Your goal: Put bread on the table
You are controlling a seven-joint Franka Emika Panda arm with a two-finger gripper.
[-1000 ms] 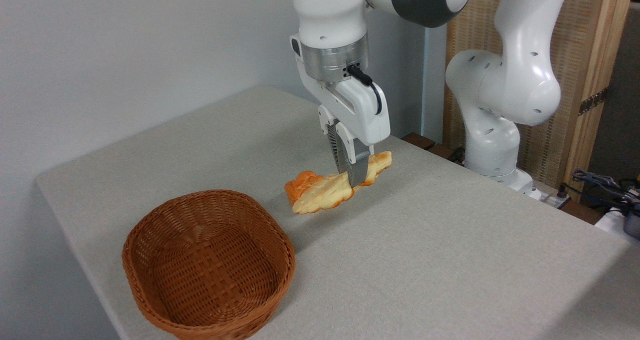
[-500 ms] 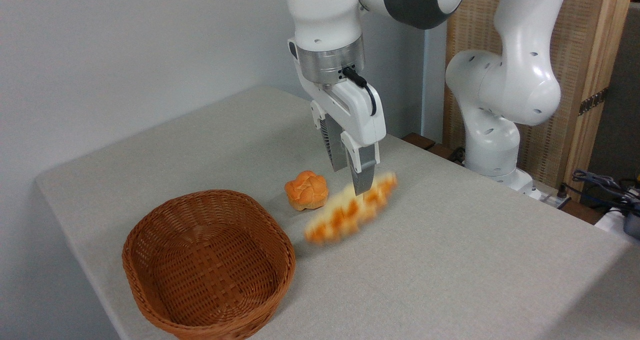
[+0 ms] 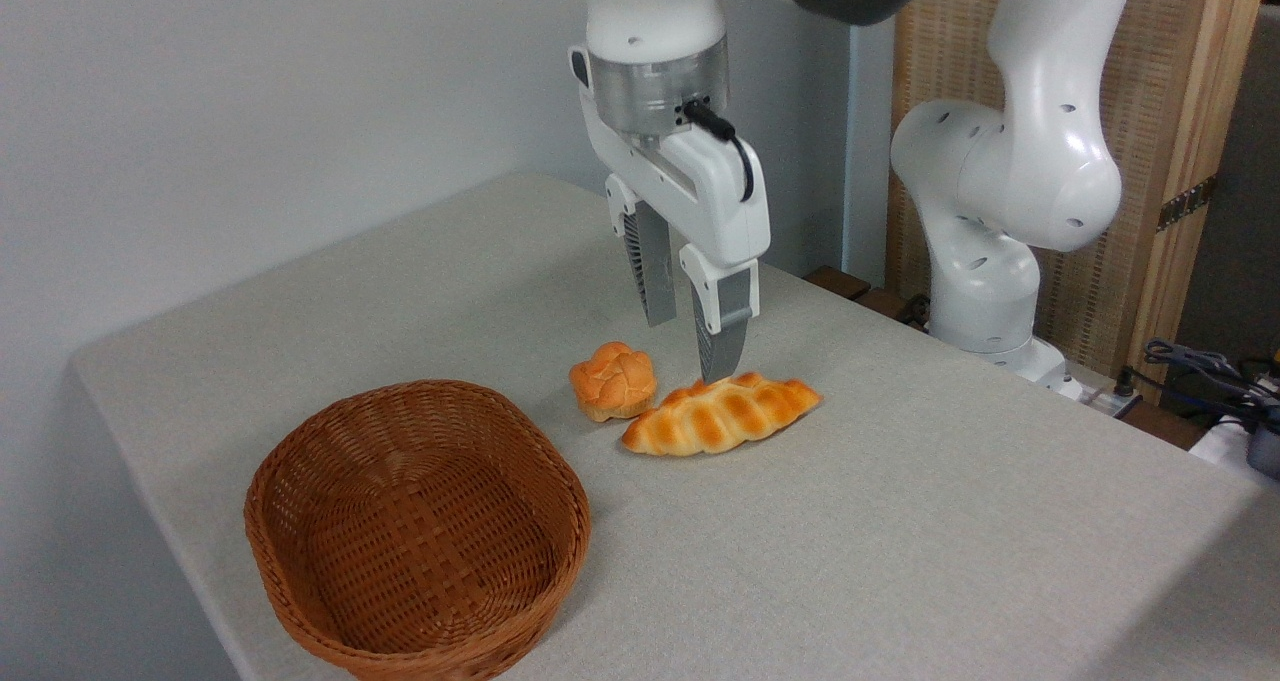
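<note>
A: Where is the long braided golden-brown loaf of bread (image 3: 722,414)?

B: Flat on the light-grey speckled surface (image 3: 900,521), lengthwise from lower left to upper right, pointed ends out. Nothing grips it.

A: And the robot's two-finger jaws (image 3: 683,344)?

B: Above the loaf, pointing straight down, parted with a clear gap between the two grey fingers (image 3: 722,329) and nothing in them. The nearer fingertip shows at the top edge of the loaf in the picture; I cannot tell whether it touches the crust or is only lined up with it from this angle.

A: What about the brown woven wicker basket (image 3: 420,531)?

B: It stands at the near left part of the surface, upright and oval, and its inside shows only the woven floor and walls (nothing lies in it). It is only a little apart from the loaf.

A: Anything else by the bread?

B: A small round orange knotted bun (image 3: 613,380), just left of the loaf's left end and slightly behind it, also on the surface. The two look very close, perhaps touching at the tip; I cannot say which.

A: And the arm?

B: The white robot arm (image 3: 1000,171) rises from its base beyond the far right edge of the surface.
</note>
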